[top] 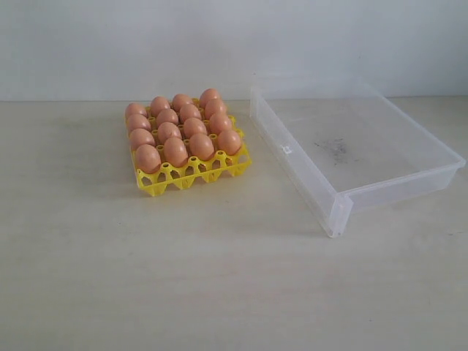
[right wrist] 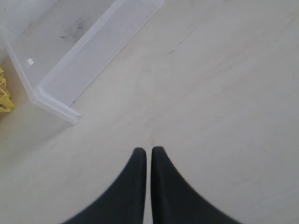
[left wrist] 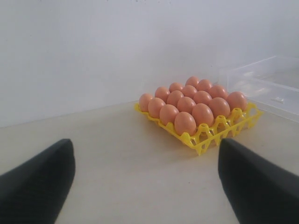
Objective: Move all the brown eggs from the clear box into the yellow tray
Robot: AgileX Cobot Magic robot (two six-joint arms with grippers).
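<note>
The brown eggs (top: 183, 124) are seated in the yellow tray (top: 191, 174), four rows of four, each upright in its own cup. The tray is set on the pale counter (top: 219, 278), near the clear box (top: 409, 179) but apart from it, with a strip of counter between. Only in the exterior view is the whole box given, with a dark smudge (top: 335, 148) on its floor and a small white tab (top: 287, 149) on the wall facing the tray. The hands are shown by the wrist views alone. The left hand (left wrist: 145, 184) is seen released, its dark fingers (left wrist: 37, 186) spread wide with nothing between them, well apart from the tray, which is faced with all its eggs; only part of the box is caught there. The right hand (right wrist: 148, 161) is seen clenched on nothing, fingers pressed together over the counter near a corner of the box; of the tray only a yellow sliver is caught
</note>
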